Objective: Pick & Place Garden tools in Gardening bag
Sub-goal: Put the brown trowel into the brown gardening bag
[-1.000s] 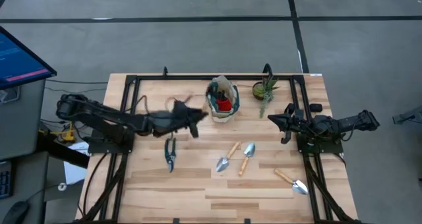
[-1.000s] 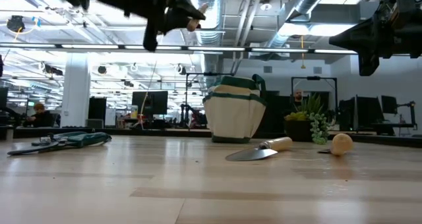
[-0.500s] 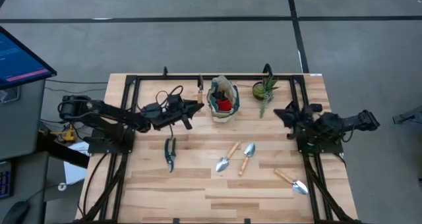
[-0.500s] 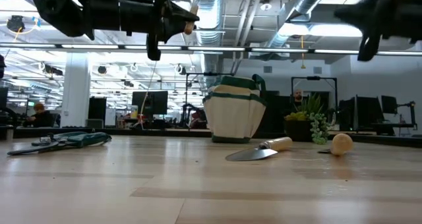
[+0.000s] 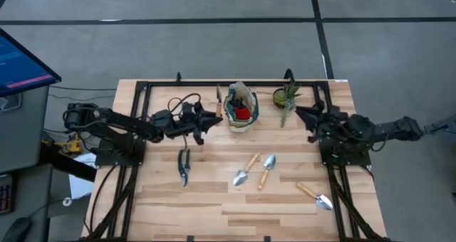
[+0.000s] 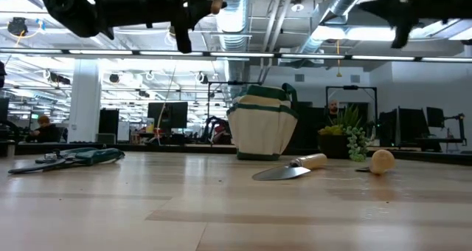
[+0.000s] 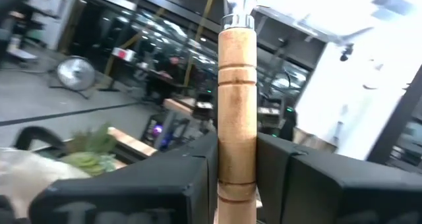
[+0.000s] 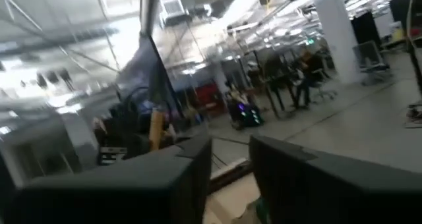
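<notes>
Now the left gripper (image 5: 211, 117) is brought just beside the gardening bag (image 5: 241, 109), clenched on a wooden-handled tool (image 7: 237, 105). Insertion is judged imminent. The right gripper (image 5: 303, 114) is seen raised, its fingers apart and empty.

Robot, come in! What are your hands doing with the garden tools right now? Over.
Left gripper shut on wooden-handled tool, beside gardening bag. Right gripper raised, empty. Path clear.

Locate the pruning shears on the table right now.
In the high view, the pruning shears lie on the table's left half, below the left end effector, left of the trowels.
</notes>
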`<state>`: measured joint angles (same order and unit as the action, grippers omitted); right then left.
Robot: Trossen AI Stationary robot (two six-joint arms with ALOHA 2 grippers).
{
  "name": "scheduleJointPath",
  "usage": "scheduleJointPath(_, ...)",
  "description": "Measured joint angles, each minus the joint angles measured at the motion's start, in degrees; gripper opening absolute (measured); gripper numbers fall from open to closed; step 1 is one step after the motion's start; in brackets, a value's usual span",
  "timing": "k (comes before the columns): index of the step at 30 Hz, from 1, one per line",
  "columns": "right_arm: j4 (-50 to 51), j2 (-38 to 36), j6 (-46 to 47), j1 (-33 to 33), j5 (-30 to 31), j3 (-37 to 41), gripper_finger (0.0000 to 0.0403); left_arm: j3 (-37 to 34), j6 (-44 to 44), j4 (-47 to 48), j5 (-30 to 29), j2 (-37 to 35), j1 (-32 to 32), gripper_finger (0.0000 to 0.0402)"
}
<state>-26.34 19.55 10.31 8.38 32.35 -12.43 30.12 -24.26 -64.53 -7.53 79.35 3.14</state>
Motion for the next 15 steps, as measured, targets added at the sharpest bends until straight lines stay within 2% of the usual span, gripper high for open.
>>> scheduleJointPath(8, 2.2, 29.6, -1.8, -6.2, -7.8, -20.6, 0.0211, 0.0, 0.1, 0.0, 2.2, 0.0, -0.8, 0.0048)
scheduleJointPath(12, 6.7, 41.7, -1.9, -10.7, -17.7, -32.5, 0.0241, 0.0, 1.5, 0.0, 4.7, 0.0, -1.3, 0.0048)
scheduleJointPath(15, 11.7, 49.1, -0.9, -14.4, -27.2, -40.2, 0.0245, 0.0, 1.8, 0.0, 5.8, 0.0, -1.3, 0.0048)
